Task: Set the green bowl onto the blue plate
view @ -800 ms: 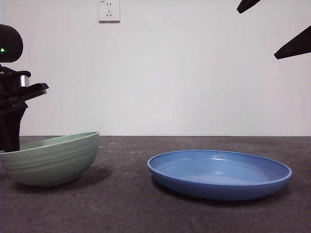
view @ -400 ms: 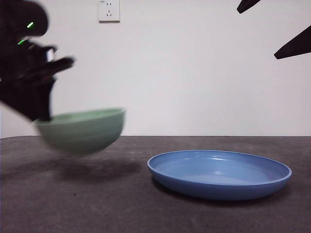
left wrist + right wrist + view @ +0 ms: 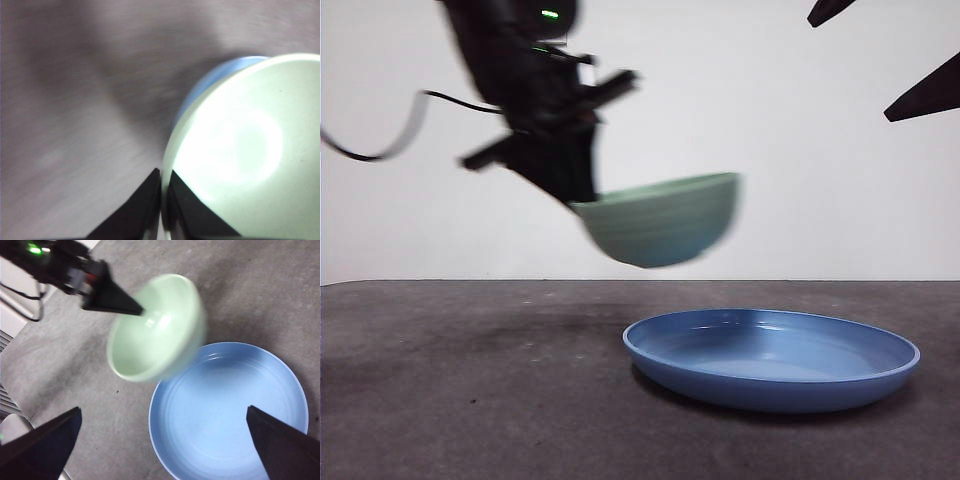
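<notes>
**Bowl in the air on a one-sided rim grip**

The green bowl (image 3: 660, 222) hangs clear above the tabletop, tilted, its far rim higher than the gripped side. It sits over the near-left edge of the blue plate (image 3: 772, 358) but not yet over the plate's centre; the right wrist view shows the bowl (image 3: 156, 327) overlapping only the plate's (image 3: 235, 415) rim on that side. The left gripper (image 3: 162, 200) pinches the bowl's wall at one point of the rim, one jaw inside and one outside, closed tight on it. The bowl (image 3: 245, 150) fills much of that view, with a sliver of the plate (image 3: 210, 82) beyond it.

The main risk, as I judge it, is the grip itself: a single narrow pinch on a smooth, curved wall carries the whole weight off to one side, so the bowl may swing or slip out during fast travel. The blur suggests speed. If let go here, it would likely strike the plate's upturned rim and tip or roll onto the tabletop. A tilted descent could also land one edge first and skid the glossy plate.

The right gripper (image 3: 165, 440) waits high above with jaws spread wide, holding nothing.
</notes>
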{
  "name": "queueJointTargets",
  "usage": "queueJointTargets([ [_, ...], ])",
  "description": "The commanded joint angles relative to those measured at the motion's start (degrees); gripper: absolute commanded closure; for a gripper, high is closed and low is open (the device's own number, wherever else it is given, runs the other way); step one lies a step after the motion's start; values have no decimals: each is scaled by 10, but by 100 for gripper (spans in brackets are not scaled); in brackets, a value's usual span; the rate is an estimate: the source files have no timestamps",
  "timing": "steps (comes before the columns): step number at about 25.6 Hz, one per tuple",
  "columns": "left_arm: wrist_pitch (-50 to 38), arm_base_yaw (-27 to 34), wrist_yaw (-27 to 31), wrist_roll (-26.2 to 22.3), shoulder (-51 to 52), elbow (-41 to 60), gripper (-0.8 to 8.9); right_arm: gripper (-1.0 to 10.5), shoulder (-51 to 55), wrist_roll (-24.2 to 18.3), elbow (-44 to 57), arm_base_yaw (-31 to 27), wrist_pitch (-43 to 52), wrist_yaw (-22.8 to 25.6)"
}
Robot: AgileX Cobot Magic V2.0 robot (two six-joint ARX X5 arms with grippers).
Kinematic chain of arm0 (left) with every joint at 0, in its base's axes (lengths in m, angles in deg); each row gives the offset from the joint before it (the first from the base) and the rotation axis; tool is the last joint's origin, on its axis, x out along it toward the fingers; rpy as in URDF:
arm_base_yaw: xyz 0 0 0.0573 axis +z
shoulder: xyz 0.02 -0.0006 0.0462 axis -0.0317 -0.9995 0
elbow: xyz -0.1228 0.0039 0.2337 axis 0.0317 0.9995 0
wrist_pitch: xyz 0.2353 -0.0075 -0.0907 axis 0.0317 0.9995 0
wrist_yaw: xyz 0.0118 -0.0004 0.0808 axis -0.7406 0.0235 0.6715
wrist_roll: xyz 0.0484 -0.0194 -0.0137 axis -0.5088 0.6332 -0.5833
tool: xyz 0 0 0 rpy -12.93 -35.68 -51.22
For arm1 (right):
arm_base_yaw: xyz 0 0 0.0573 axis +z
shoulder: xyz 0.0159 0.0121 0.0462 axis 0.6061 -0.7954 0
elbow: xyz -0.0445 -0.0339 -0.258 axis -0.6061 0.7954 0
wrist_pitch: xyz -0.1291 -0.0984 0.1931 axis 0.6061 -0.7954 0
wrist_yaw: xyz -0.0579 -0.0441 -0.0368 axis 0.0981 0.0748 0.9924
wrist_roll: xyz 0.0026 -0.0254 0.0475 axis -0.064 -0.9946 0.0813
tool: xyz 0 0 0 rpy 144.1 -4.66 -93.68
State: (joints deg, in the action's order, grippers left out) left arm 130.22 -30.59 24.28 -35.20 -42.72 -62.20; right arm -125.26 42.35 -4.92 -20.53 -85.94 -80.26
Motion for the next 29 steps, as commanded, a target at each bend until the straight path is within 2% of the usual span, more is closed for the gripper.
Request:
queueJointTargets([
  [1,11,-33,-1,5,-54,-52,797,375,-4,-5,-9,1,6,-1],
  [9,43,-94,22,-14,-152,-122,797,375,-4,-5,-9,1,5,-1],
  [21,40,-99,22,-13,-158,-122,773,375,-3,-5,-9,1,5,-1],
  [22,38,-99,22,-10,-158,-122,740,375,-3,-4,-9,1,5,-1],
  [27,47,-99,22,-8,-158,-123,432,375,-3,-4,-9,1,5,-1],
  [29,55,-98,22,-8,-158,-133,404,375,-3,-4,-9,1,5,-1],
])
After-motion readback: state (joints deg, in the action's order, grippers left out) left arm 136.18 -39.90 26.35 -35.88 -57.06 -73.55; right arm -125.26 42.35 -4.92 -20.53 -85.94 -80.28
